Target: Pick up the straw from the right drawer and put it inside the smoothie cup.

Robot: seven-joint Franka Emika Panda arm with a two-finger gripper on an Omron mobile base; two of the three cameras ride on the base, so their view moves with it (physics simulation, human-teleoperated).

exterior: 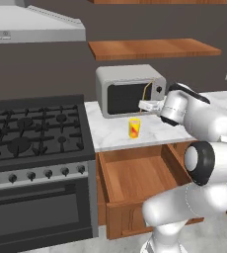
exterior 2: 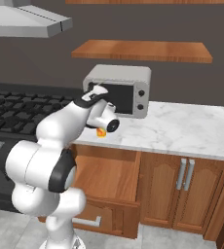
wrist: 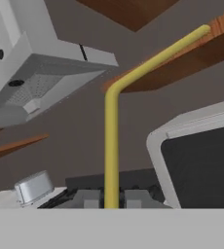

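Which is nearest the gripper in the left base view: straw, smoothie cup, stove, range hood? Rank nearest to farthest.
1. straw: held in the shut gripper, rising before the microwave.
2. smoothie cup: on the counter just below.
3. stove: lower left.
4. range hood: upper left.

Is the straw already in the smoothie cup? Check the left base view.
No: the straw is held in the gripper above the smoothie cup.

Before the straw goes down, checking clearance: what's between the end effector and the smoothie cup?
Only the held straw, above the smoothie cup in the left base view.
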